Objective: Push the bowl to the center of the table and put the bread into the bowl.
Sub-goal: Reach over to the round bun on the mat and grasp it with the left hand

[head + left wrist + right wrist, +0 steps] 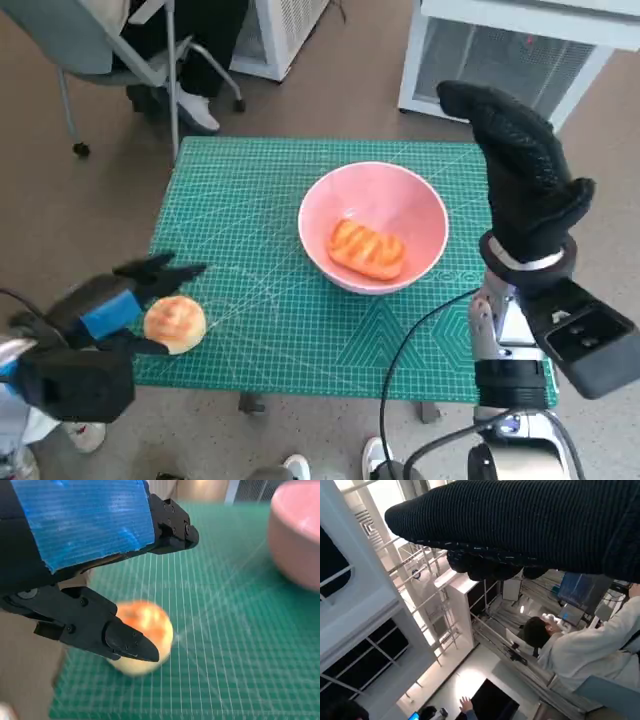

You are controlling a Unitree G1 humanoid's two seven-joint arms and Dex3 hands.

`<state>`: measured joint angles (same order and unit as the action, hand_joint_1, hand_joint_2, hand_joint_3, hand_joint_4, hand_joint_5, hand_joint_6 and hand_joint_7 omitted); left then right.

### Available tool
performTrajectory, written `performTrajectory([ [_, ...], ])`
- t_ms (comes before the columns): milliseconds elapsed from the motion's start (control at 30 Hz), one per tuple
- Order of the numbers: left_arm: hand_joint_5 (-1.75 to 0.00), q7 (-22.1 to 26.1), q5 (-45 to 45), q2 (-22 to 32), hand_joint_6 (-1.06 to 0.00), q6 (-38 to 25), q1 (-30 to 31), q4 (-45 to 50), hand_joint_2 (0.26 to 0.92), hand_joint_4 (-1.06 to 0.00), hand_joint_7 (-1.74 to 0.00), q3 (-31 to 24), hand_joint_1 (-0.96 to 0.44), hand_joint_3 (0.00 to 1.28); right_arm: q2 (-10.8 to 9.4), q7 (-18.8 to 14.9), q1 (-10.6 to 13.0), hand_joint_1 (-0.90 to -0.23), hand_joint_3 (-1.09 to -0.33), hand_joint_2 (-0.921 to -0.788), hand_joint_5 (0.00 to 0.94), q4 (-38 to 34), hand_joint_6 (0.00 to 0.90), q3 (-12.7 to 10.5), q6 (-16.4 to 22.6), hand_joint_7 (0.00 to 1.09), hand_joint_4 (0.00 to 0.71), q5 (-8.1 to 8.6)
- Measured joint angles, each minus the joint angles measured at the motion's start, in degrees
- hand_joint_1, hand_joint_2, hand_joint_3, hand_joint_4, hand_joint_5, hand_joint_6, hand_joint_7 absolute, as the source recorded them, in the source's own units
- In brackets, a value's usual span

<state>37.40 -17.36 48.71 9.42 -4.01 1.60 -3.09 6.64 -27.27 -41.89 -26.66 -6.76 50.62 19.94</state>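
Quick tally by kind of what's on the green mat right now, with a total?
Bread: 2, a long loaf lying in the bowl and a round bun on the mat between the left hand's fingers.
Bowls: 1, the pink bowl.
Total: 3.

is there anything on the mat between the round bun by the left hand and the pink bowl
Nothing visible: bare green mat lies between the round bun and the pink bowl. The bowl already holds a striped bread.

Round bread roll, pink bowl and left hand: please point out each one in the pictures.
round bread roll (175, 322), head view, middle of its top crust.
pink bowl (415, 200), head view, bare inner wall.
left hand (112, 310), head view, blue-taped back.
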Motion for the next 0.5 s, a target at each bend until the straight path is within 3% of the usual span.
performTrajectory([
  [100, -0.05, -0.4, -1.5, -0.5, -0.46, -1.2, -1.1, -2.1, 0.825, -0.36, -0.07, 2.1, -0.18, 0.0, 0.1, -0.3, 0.0, -0.601, -0.841, -0.921, 0.474, 0.0, -0.001, 0.0, -0.3, 0.66, -0.001, 0.06],
  [200, -0.08, -1.0, -3.3, -0.9, -0.55, -2.4, -2.0, -3.8, 0.832, -0.47, -0.13, 3.8, -0.15, 0.01, 0.3, -0.7, 0.0, -0.603, -0.841, -0.921, 0.474, 0.2, -0.001, 0.0, -0.6, 0.66, -0.001, 0.13],
  [300, -0.13, -1.2, -5.0, -1.5, -0.55, -4.3, -3.1, -5.3, 0.848, -0.65, -0.44, 5.6, -0.11, 0.0, 0.5, -1.0, 0.0, -0.605, -0.84, -0.921, 0.474, 0.6, -0.001, 0.0, -0.8, 0.66, -0.001, 0.17],
  [333, -0.25, -1.2, -5.5, -1.7, -0.53, -5.2, -3.4, -5.8, 0.855, -0.67, -0.57, 6.2, -0.09, 0.0, 0.6, -1.2, 0.0, -0.606, -0.84, -0.921, 0.474, 0.7, -0.001, 0.0, -0.8, 0.66, -0.001, 0.19],
  [367, -0.61, -1.2, -5.8, -1.8, -0.54, -5.9, -3.6, -6.2, 0.879, -0.65, -0.81, 6.7, -0.06, 0.05, 0.7, -1.3, 0.0, -0.607, -0.839, -0.921, 0.474, 0.8, -0.001, 0.0, -0.9, 0.66, -0.001, 0.21],
  [467, -1.05, -2.0, -6.9, -1.9, -0.55, -6.7, -4.6, -6.5, 0.898, -0.65, -1.07, 7.6, -0.02, 0.11, 1.1, -1.6, 0.0, -0.607, -0.839, -0.921, 0.474, 1.1, -0.001, -0.1, -1.1, 0.66, -0.001, 0.36],
  [500, -1.09, -2.2, -7.2, -1.9, -0.56, -7.0, -5.0, -6.6, 0.898, -0.65, -1.09, 7.8, -0.02, 0.11, 1.1, -1.6, 0.0, -0.606, -0.839, -0.921, 0.474, 1.2, -0.001, -0.1, -1.2, 0.66, -0.001, 0.37],
])
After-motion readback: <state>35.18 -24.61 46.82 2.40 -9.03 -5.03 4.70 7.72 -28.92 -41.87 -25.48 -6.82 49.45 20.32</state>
